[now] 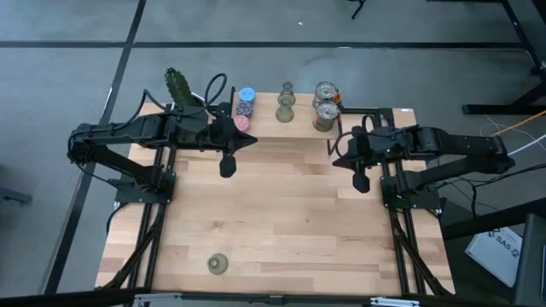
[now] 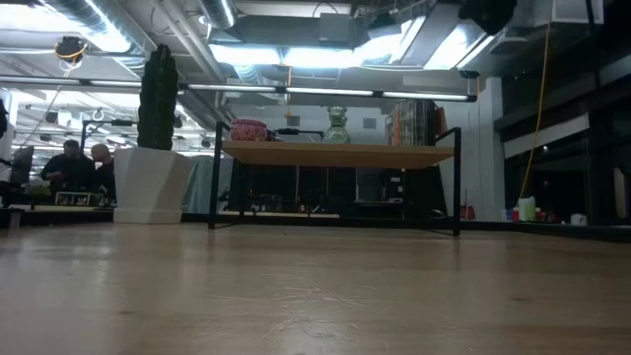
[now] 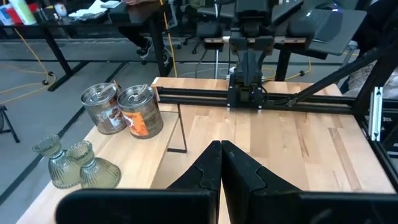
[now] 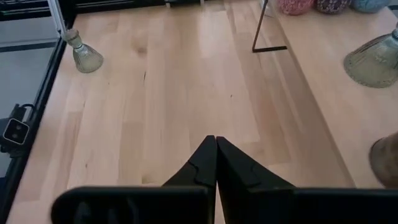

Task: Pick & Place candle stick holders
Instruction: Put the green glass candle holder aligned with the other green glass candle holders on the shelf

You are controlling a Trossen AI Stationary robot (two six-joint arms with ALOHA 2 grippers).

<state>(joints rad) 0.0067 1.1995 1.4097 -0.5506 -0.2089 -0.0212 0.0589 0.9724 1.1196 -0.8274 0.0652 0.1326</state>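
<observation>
While most candle stick holders [image 1: 285,103] crowd the raised shelf [image 1: 252,113] at the table's far edge, one olive-green holder [image 1: 218,264] stands alone near the front edge. Left gripper [image 1: 227,165] and right gripper [image 1: 361,180]: both closed, empty, mid-table. Step, apparently: between picks. Next: open, reach the lone holder.

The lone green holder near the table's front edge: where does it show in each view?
High view: lone green holder near the front edge, left of centre, apart from the shelf row.
Low view: not in it.
Left wrist view: not in it; the two green ones there stand on the shelf.
Right wrist view: near the table's edge.
Shared landmark: the shelf's thin black leg.
</observation>
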